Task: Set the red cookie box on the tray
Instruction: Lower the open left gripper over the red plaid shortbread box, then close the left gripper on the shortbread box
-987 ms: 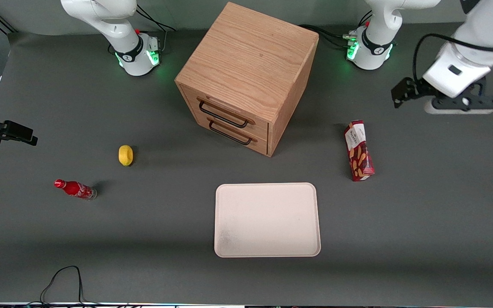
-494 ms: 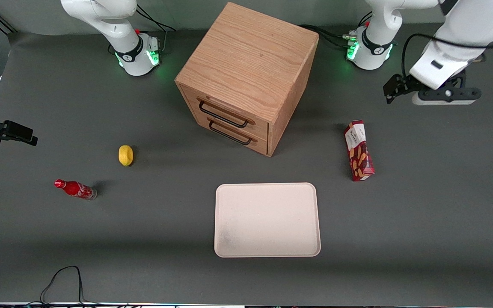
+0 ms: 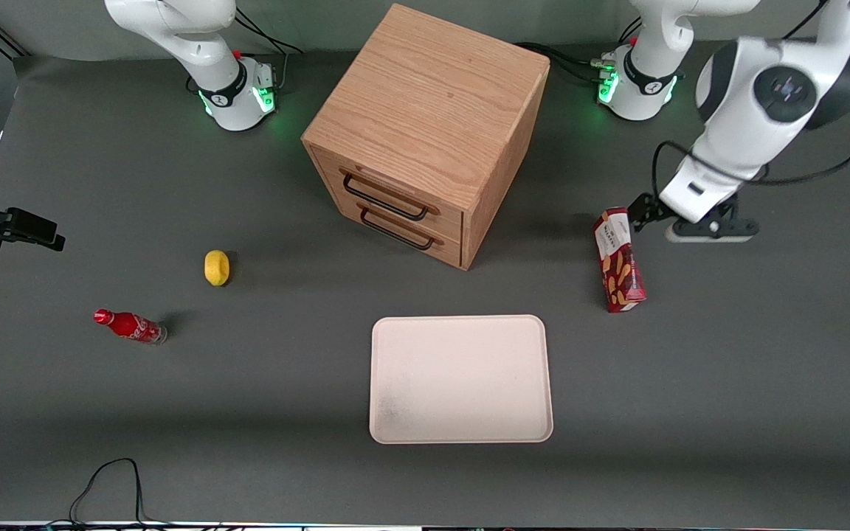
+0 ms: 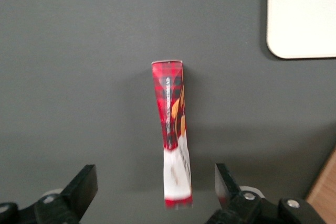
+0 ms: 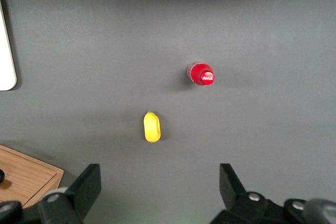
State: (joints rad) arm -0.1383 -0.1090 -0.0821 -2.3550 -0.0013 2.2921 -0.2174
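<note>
Wrist view, item one: red cookie box (image 4: 174, 136) lying flat on the table, long axis running straight out from between my gripper's (image 4: 156, 188) spread, empty fingers (image 4: 84, 184), tray (image 4: 302, 14) nearby.

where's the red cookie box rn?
The long dark-red cookie box lies on the grey table toward the working arm's end, between the wooden drawer cabinet and the open gripper, farther from the camera than the cream tray.
</note>
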